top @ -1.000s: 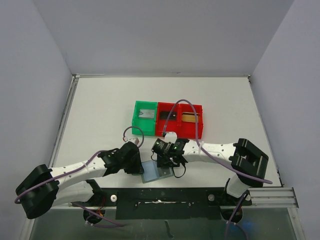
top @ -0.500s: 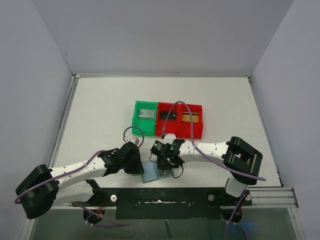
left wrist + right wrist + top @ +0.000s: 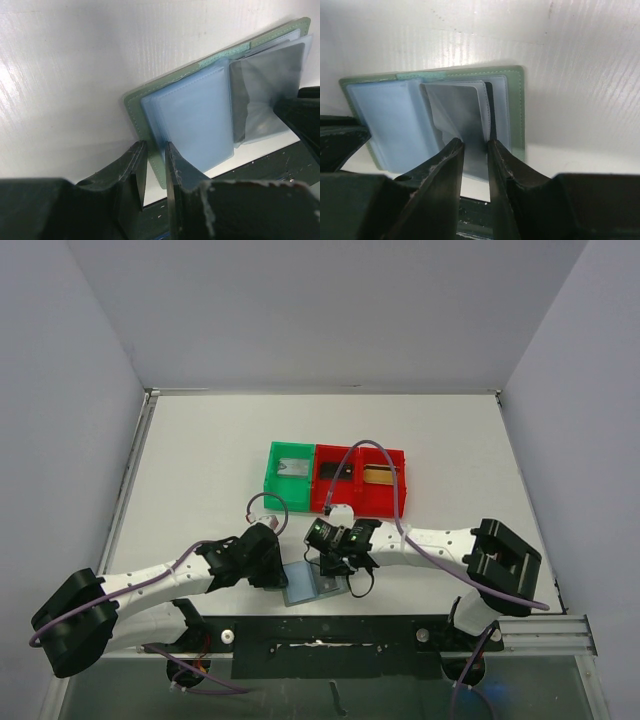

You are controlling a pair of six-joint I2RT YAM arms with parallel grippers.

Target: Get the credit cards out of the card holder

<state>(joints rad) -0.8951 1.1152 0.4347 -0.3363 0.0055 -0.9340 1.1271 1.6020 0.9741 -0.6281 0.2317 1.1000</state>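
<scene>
surface: white, with pale panels on three sides; the card holder sits in its near half, the bins around the middle.
left arm: white and black. It reaches from the near left corner towards the right, low over the surface.
left tool: clamped on the left edge of the card holder. In the left wrist view the greenish cover edge fills the narrow gap between its two black halves.
green bin: farther back, near the middle, touching the red bin on its right. Something greyish lies inside, too small to name.
card holder: lies open and flat on the surface at the near edge, between the two tools. It looks pale blue-grey from above; the wrist views show a greenish cover and pale blue clear pockets.
grey leaf: a translucent grey sheet standing up, curved, from the holder's right panel. I cannot tell whether it is a card or an empty pocket.
right tool: closed down on the lower edge of the grey leaf, one half on either face.
red bin: two compartments, just beyond the right tool; the left one holds a dark thing.
credit card: gold-tan, lying flat in the red bin's right compartment, well apart from the card holder.
right arm: white and black. It comes from the near right corner and reaches left to the holder.
</scene>
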